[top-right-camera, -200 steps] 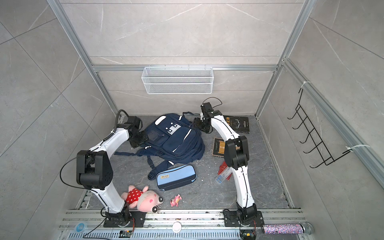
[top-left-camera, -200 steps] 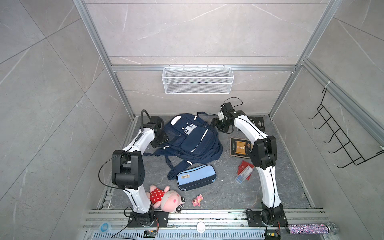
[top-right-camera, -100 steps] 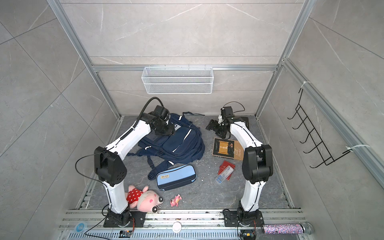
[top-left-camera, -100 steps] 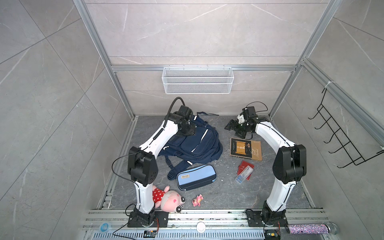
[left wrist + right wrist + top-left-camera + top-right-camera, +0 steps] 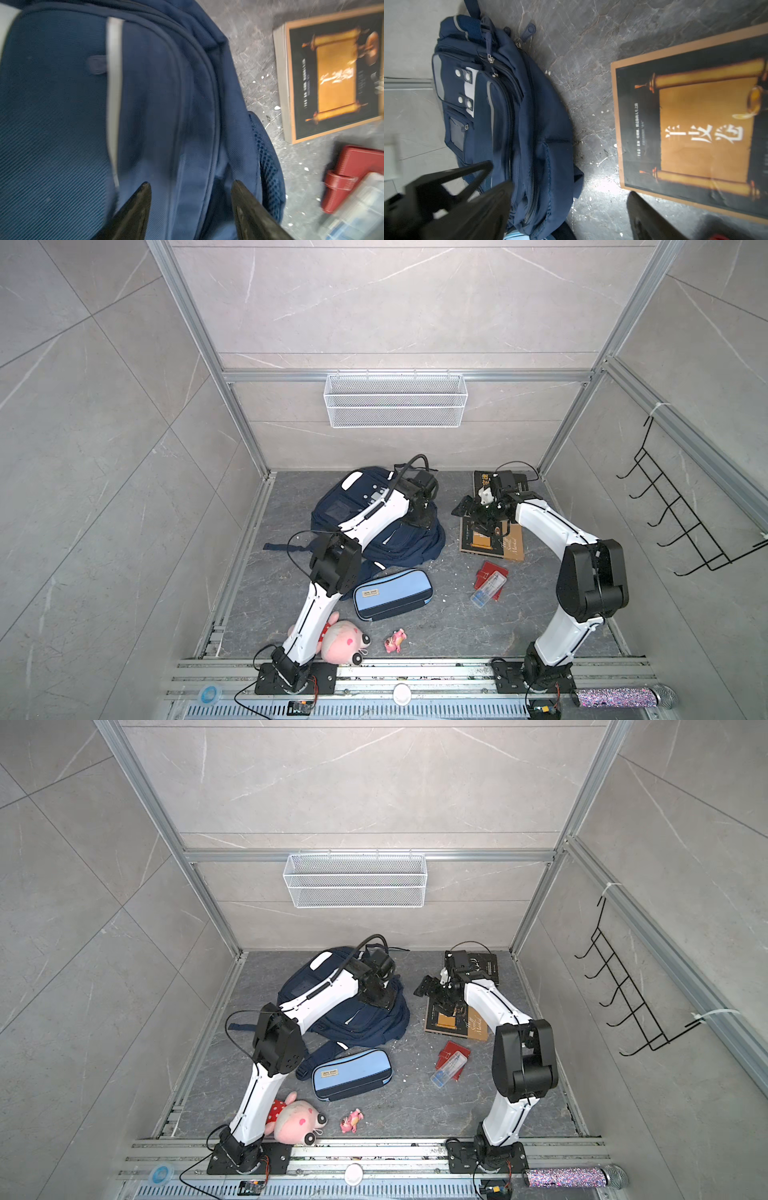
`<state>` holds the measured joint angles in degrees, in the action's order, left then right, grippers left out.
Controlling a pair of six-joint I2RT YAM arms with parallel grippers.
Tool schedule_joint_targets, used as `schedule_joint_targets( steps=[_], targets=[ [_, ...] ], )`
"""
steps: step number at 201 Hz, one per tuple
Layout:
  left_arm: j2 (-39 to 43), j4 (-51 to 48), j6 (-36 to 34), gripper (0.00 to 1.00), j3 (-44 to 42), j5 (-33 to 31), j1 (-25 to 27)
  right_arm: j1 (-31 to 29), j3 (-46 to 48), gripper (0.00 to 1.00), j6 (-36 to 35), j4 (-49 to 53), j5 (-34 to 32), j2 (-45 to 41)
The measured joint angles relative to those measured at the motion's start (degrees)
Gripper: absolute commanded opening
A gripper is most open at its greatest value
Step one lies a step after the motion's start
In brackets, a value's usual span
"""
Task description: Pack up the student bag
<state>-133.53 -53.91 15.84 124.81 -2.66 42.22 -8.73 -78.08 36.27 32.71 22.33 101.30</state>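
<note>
The student bag (image 5: 332,510) (image 5: 303,990), a navy backpack with white stripes, lies flat at the back of the floor. My left arm reaches across it. My left gripper (image 5: 422,520) (image 5: 190,184) is open just above the bag's right side, its tips either side of a seam in the fabric (image 5: 62,104). My right gripper (image 5: 473,516) (image 5: 569,190) stands wide open above the floor, between the bag (image 5: 519,124) and a black-and-orange book (image 5: 490,539) (image 5: 695,124), and holds nothing.
A light-blue pencil case (image 5: 392,593) lies in front of the bag. A red wallet with a clear box on it (image 5: 490,578) sits near the book. Another black book (image 5: 482,479) is at the back. A pink plush pig (image 5: 345,641) and a small pink toy (image 5: 395,641) lie near the front rail.
My left arm has swung from the bag's left side across to its right side. My right gripper has left the bag's top, moved right towards the book and opened wider.
</note>
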Motion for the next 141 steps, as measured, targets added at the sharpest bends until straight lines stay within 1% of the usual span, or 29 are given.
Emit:
schedule_joint_targets(
  steps=[13, 28, 56, 93, 97, 106, 112, 141],
  targets=[
    [-1.8, -0.2, -0.5, 0.62, 0.7, -2.0, 1.0, 0.0, 0.0, 0.91, 0.0, 0.2, 0.0, -0.5],
    [-3.3, -0.1, -1.0, 0.57, 0.9, -4.3, 1.3, 0.0, 0.0, 0.91, 0.0, 0.6, 0.0, -1.0],
    [-3.8, -0.1, -1.6, 0.52, 1.4, -7.6, 1.2, 0.0, 0.2, 0.91, 0.0, 0.9, -0.1, -2.1],
    [-3.9, 0.0, -2.0, 0.51, 1.7, -9.5, 1.2, 0.0, 1.3, 0.91, 0.0, 0.9, -0.2, -4.0],
    [-3.9, 0.0, -2.0, 0.49, 1.7, -9.5, 1.1, 0.0, 1.4, 0.91, 0.0, 0.9, -0.2, -4.2],
    [-3.9, 0.0, -2.1, 0.38, 1.7, -9.5, 1.1, 0.0, 1.8, 0.92, 0.0, 0.9, -0.2, -4.5],
    [-3.9, 0.1, -2.0, 0.36, 1.7, -9.5, 1.2, 0.0, 2.1, 0.93, 0.0, 0.9, -0.2, -4.6],
    [-3.4, 1.3, -1.8, 0.39, 0.3, -8.1, 0.7, 0.0, 3.5, 0.96, 0.2, 0.8, -0.2, -5.3]
  ],
)
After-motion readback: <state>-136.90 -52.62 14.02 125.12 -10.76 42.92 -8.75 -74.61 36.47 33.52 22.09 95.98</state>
